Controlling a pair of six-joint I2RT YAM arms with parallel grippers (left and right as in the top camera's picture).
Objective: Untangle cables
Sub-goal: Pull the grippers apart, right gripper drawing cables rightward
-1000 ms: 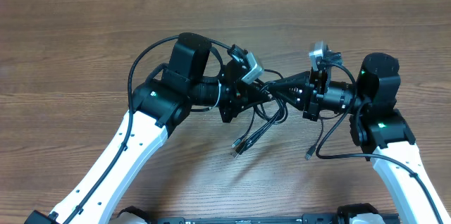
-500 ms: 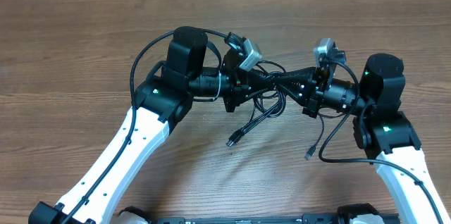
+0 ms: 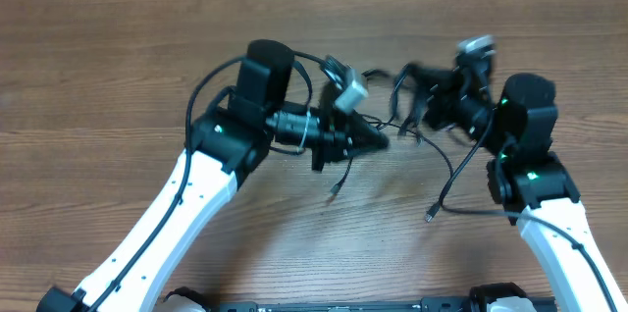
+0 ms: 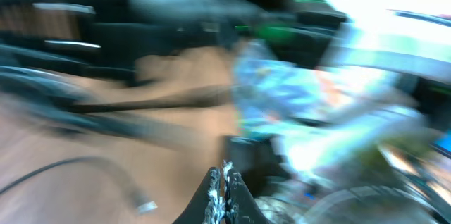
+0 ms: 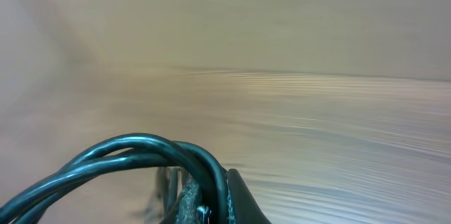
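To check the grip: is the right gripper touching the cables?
Touching. The right wrist view shows the cables looping straight into the shut right gripper, pressed against its finger.

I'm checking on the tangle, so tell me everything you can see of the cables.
The cables are thin, glossy black cords, bunched in loops at the shut right gripper and running to the shut left gripper. Two strands hang toward the wooden table, each ending in a small plug. Motion blur hides any knot.

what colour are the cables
The cables are black, slightly glossy; clearest in the right wrist view.
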